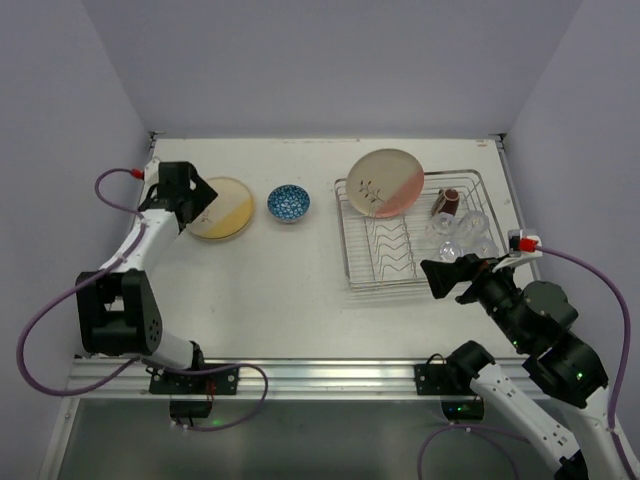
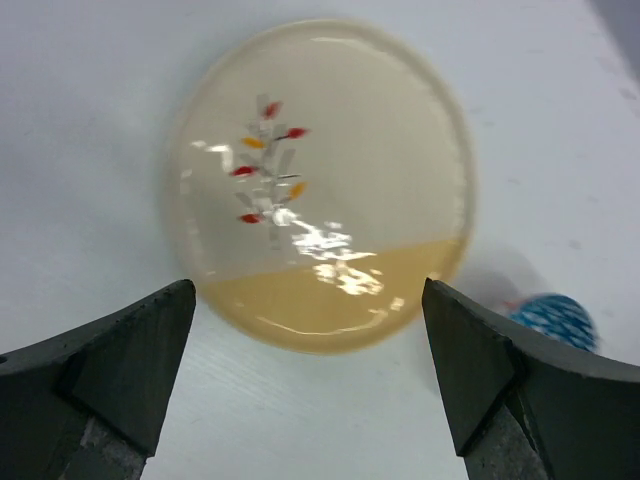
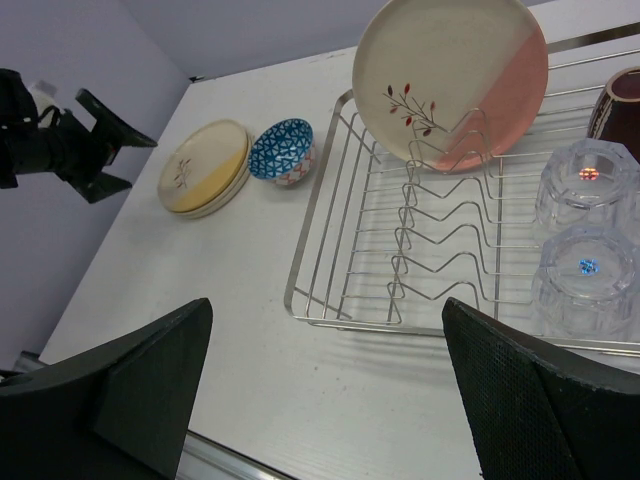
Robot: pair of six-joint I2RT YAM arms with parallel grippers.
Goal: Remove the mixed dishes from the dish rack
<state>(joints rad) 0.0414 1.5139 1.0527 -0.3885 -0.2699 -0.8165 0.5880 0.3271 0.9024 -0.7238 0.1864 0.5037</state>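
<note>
The silver wire dish rack (image 1: 385, 287) stands at the right. In it a cream and pink plate (image 1: 385, 183) leans upright at the far left, with a dark brown mug (image 1: 446, 204) and several clear tumblers (image 1: 462, 235) on the right side. A cream and yellow plate (image 1: 222, 208) and a blue-patterned bowl (image 1: 288, 203) sit on the table to the left. My left gripper (image 1: 207, 199) is open and empty, raised at the yellow plate's (image 2: 320, 180) left rim. My right gripper (image 1: 440, 280) is open and empty, in front of the rack (image 3: 400, 325).
The rack's zigzag dividers (image 3: 440, 240) in front of the pink plate (image 3: 450, 80) hold nothing. The right wrist view shows two tumblers (image 3: 585, 185), the mug (image 3: 620, 100), the bowl (image 3: 282, 150) and the yellow plate (image 3: 205, 165). Walls close the table's back and sides.
</note>
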